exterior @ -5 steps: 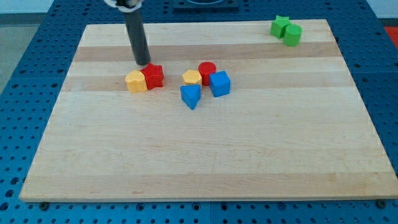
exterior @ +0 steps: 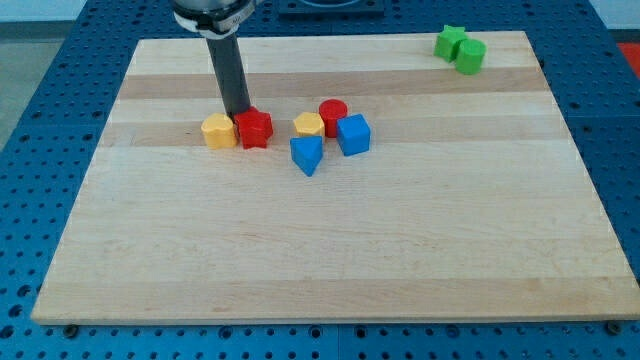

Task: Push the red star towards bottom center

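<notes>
The red star (exterior: 255,128) lies on the wooden board (exterior: 330,250), left of centre in the upper half. My tip (exterior: 238,113) touches its upper left edge, just above the gap between it and a yellow block (exterior: 218,131) on its left. The rod rises from there to the view's top.
To the right of the star is a cluster: a yellow block (exterior: 309,125), a red cylinder (exterior: 333,113), a blue cube (exterior: 353,134) and a blue triangular block (exterior: 307,155). A green star (exterior: 449,41) and a green block (exterior: 470,56) sit at the top right corner.
My tip has moved down and slightly right. The red star has slid a little to the right and down, opening a small gap from the yellow block on its left.
</notes>
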